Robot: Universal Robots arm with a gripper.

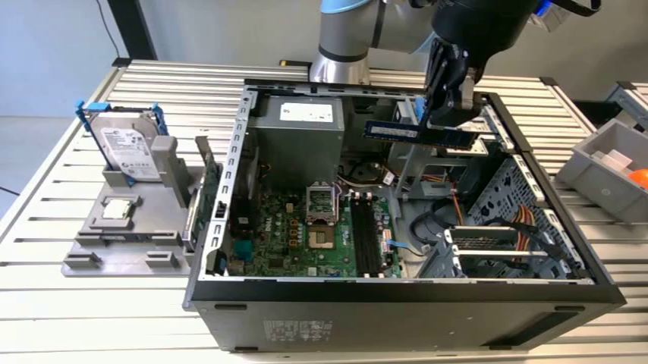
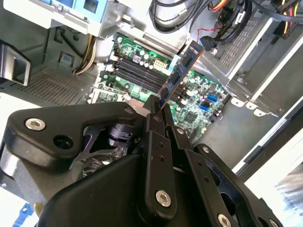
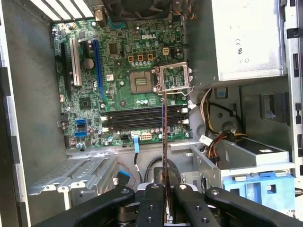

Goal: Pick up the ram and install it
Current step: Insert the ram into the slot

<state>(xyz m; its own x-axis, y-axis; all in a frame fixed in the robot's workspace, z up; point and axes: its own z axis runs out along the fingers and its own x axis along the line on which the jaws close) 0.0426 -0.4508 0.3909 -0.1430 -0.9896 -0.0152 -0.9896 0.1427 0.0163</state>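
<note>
Now pincer (image 1: 448, 121) pinching ram (image 1: 403, 132) near its middle, high over open case (image 1: 405, 292), near rim by arm base, well above slots (image 1: 363, 235). I judge ram light, stiff, fragile: hold bare board edges, not chips.

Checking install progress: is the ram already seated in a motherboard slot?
No, the gripper holds the ram above the case, clear of the slots.

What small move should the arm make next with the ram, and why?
Probably lower it toward the black memory slots: the hand is shut on the ram, which hangs above the open case, clear of the motherboard, not yet seated.
</note>
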